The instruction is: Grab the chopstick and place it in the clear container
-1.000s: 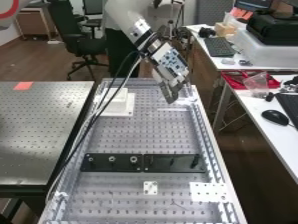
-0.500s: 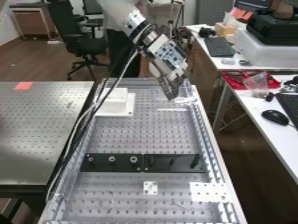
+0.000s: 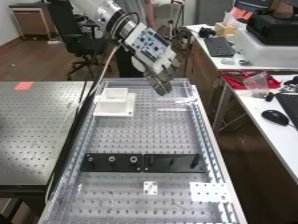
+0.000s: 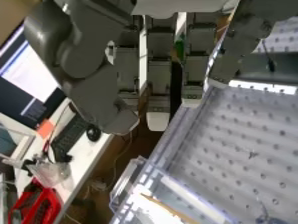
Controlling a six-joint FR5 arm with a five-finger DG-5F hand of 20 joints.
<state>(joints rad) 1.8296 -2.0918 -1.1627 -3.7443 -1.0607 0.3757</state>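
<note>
At the upper left of the high view, a white, square-walled holder on a flat base (image 3: 114, 102) is standing on the perforated metal surface (image 3: 143, 135). Right of it, near the upper centre, the dark grey robot hand (image 3: 158, 80) is hanging above the surface, angled downward; in the wrist view its fingers (image 4: 159, 75) are extending nearly straight, largely open, and no object is visibly being held. Farther right, below the hand in the upper part of the frame, a clear, box-like plastic container (image 3: 179, 101) is resting. In the wrist view, a thin, tan chopstick (image 4: 166, 208) is lying at this container; whether it is resting inside or behind the transparent wall cannot be told.

Judging by its look, the chopstick is presenting a light, stiff, slender shaft, probably wooden, not easily breaking but readily rolling or slipping. Should regrasping be needed, a light pinch near mid-length would be balancing it best, an end grip leaving it swinging. The container is probably behaving as rigid but slick. Neither is showing any legible brand, label or writing.
</note>
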